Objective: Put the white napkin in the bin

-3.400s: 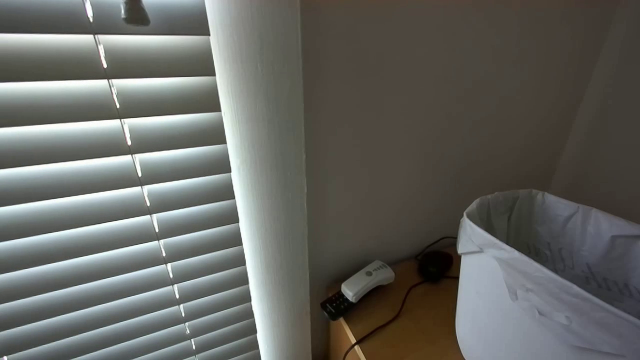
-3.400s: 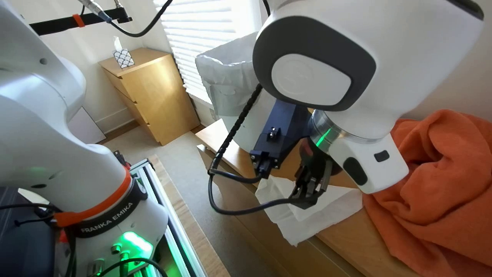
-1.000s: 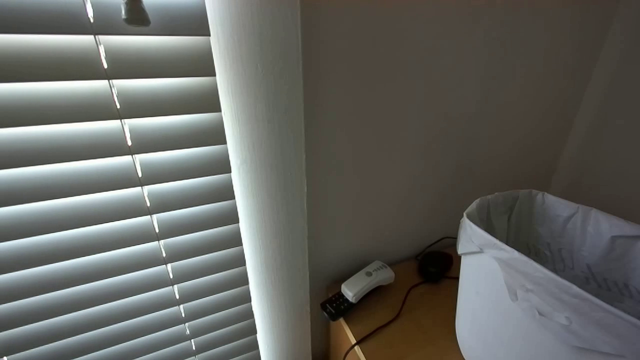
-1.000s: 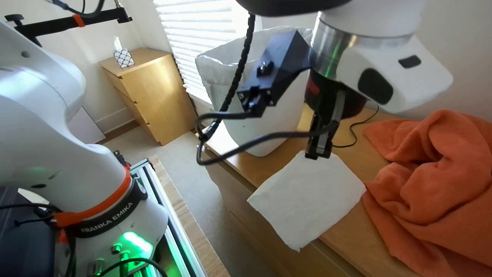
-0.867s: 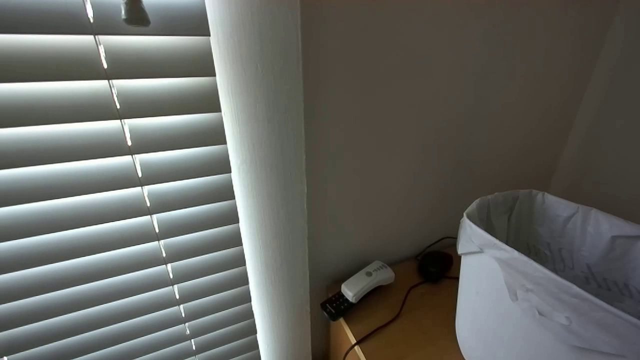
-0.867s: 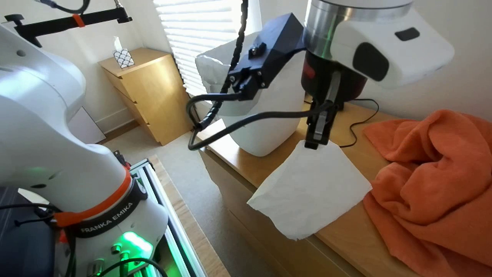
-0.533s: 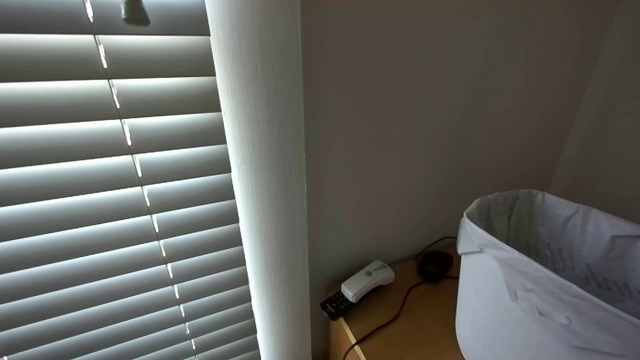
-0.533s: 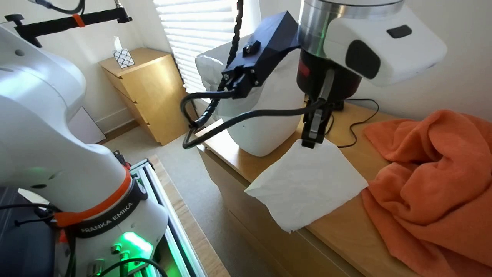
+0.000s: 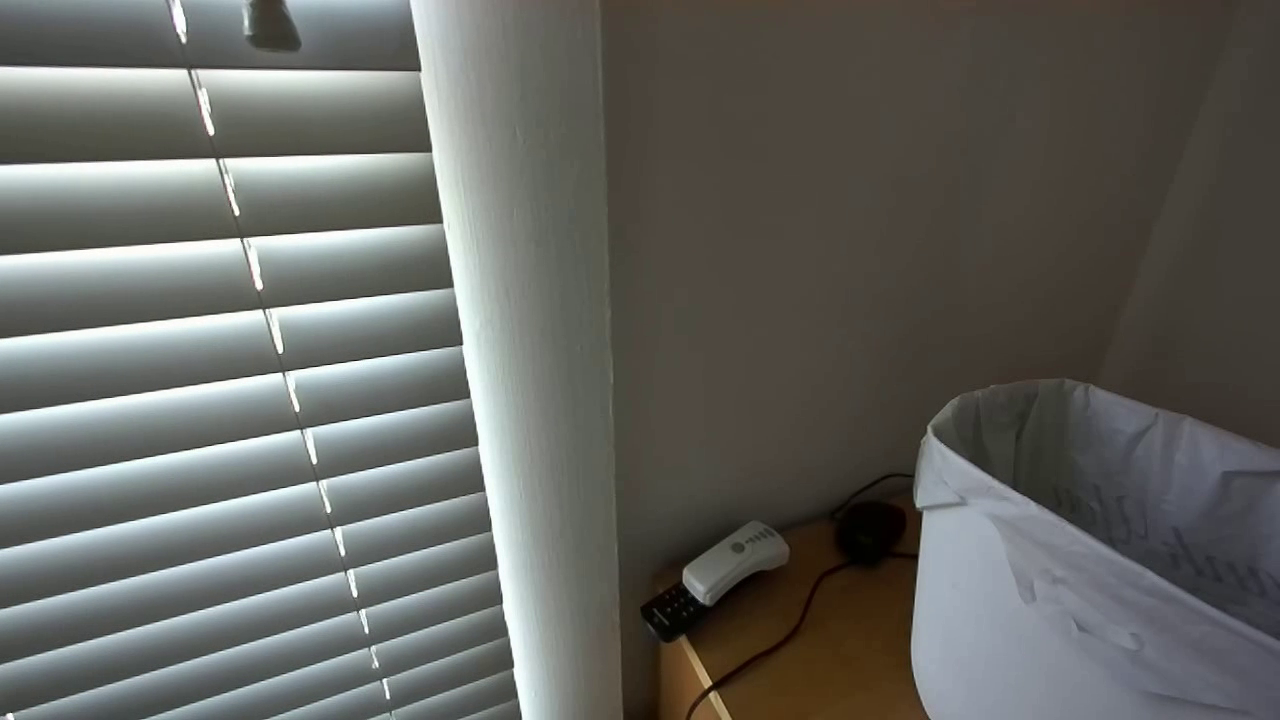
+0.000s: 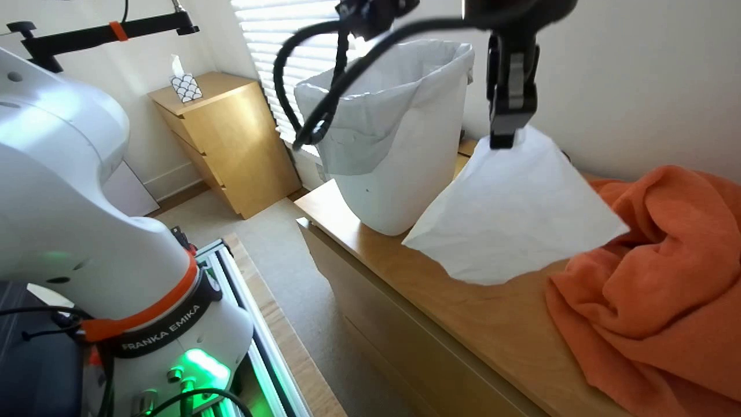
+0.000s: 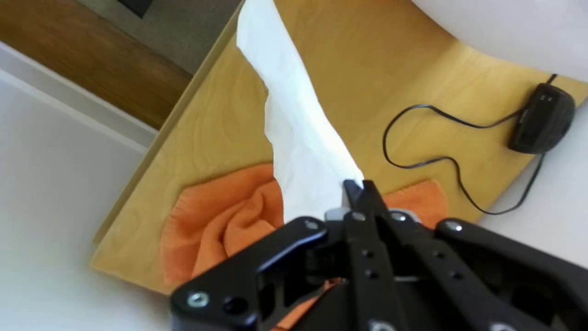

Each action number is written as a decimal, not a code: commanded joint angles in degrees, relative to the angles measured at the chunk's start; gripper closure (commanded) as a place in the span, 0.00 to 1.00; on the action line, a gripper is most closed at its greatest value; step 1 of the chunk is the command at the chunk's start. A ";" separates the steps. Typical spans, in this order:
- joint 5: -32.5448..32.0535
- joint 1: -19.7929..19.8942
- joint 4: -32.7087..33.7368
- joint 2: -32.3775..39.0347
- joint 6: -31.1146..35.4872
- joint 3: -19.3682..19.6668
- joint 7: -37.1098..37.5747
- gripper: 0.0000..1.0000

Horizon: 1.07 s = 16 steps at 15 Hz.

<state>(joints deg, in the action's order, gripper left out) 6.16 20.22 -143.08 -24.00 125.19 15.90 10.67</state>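
Note:
The white napkin (image 10: 515, 214) hangs by its upper corner from my gripper (image 10: 503, 139), lifted above the wooden cabinet top. In the wrist view the fingers meet at the tips, and the napkin (image 11: 305, 147) is pinched at the tip of my gripper (image 11: 360, 186), spreading up and to the left. The white bin (image 10: 419, 145), lined with a crinkled plastic bag, stands upright on the same cabinet, left of the gripper in that exterior view. Its open mouth shows in both exterior views, above the bin wall (image 9: 985, 600). Only a curved part of the bin (image 11: 519, 32) enters the wrist view.
An orange cloth (image 10: 666, 260) lies heaped on the cabinet top (image 10: 463, 307). A black device (image 11: 542, 119) with a thin cable sits by the wall. Two remotes (image 9: 735, 562) lie at the cabinet's edge. Window blinds (image 9: 250, 400) are behind the bin.
My gripper has risen and shifted to the right in the exterior view, drawing the napkin up with it from the cabinet top. The bin and orange cloth have stayed put.

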 commanded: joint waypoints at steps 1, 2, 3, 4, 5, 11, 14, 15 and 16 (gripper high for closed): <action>-2.04 -0.75 -0.98 -11.07 -1.47 -2.61 -2.82 1.00; -1.87 -1.31 -0.69 -13.36 -1.50 -3.47 -3.68 1.00; -1.76 -1.99 -0.38 -15.46 -1.69 -4.25 -4.72 1.00; -1.67 -2.76 -0.15 -17.56 -1.42 -5.06 -5.59 1.00; -1.27 -3.82 -0.36 -19.63 -0.86 -5.55 -6.68 1.00; 1.49 -12.14 -0.63 -27.84 4.55 -6.27 -12.88 1.00; 4.05 -17.76 -1.40 -30.28 7.28 -4.63 -17.16 1.00; 5.19 -19.72 -1.50 -30.80 7.29 -4.06 -18.72 1.00; 6.22 -21.62 -1.70 -31.23 6.89 -3.47 -20.43 1.00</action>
<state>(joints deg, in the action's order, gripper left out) 9.29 4.31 -142.78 -52.32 131.45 9.72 -4.77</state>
